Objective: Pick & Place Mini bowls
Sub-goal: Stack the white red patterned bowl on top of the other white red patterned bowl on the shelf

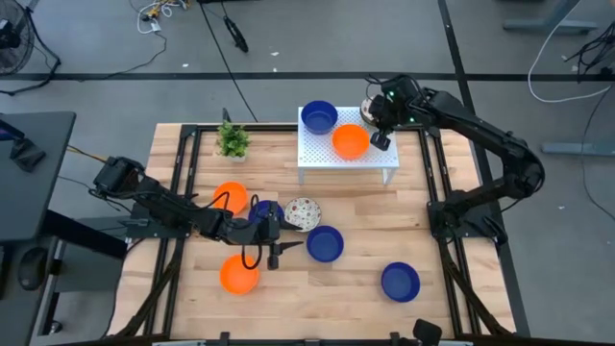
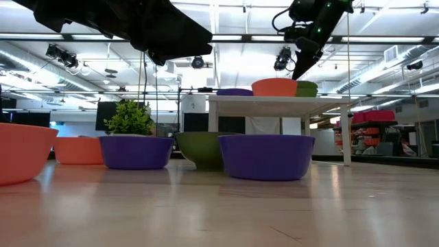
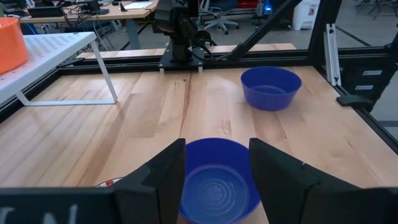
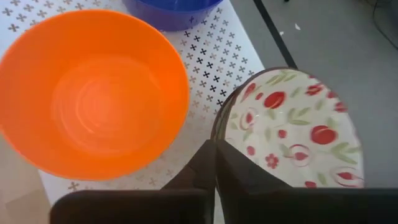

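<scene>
We see a light wooden table (image 1: 346, 298) carrying a white perforated stand (image 1: 317, 154) at its far edge and a small green potted plant (image 1: 233, 140) beside the stand. Directly on the wood lie two orange bowls (image 1: 231, 197) (image 1: 238, 275), a speckled white bowl (image 1: 302, 213), and blue bowls (image 1: 325, 244) (image 1: 400, 282). On the stand sit a blue bowl (image 1: 318, 117) and an orange bowl (image 1: 350, 141).

A robotics lab: a butcher-block table (image 1: 317, 288) framed in black aluminium rails (image 1: 437, 144) stands on a grey floor strewn with cables (image 1: 567, 67) (upper right of the overhead frame). Behind it, overhead, run exposed ceiling ducts (image 2: 391, 55) and strip lights, and at table level desks with office chairs (image 3: 217, 22).
</scene>
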